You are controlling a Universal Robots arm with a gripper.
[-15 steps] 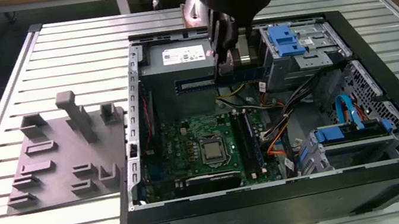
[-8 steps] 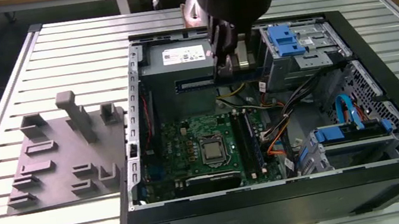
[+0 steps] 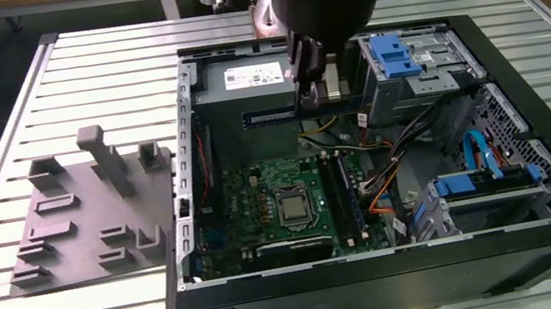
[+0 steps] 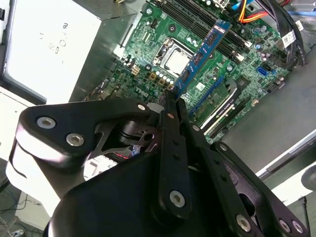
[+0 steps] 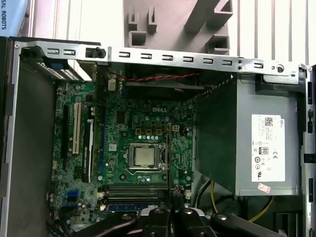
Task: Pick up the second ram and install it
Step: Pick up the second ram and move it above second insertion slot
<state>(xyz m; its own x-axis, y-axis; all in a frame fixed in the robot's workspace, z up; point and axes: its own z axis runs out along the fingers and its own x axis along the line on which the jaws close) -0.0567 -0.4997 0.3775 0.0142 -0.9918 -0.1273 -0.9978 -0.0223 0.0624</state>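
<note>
My gripper hangs over the open computer case, shut on the second ram, a narrow blue stick with black chips. In the second wrist view the second ram juts out from my gripper and is held in the air above the motherboard. The first wrist view shows the second ram edge-on, as a thin line rising from my gripper. The memory slots lie beside the silver processor and below the stick, apart from it.
The grey fixture plate with upright posts lies on the slatted table, at the exterior view's left of the case. Inside the case are the grey power supply, blue drive brackets and bundled cables.
</note>
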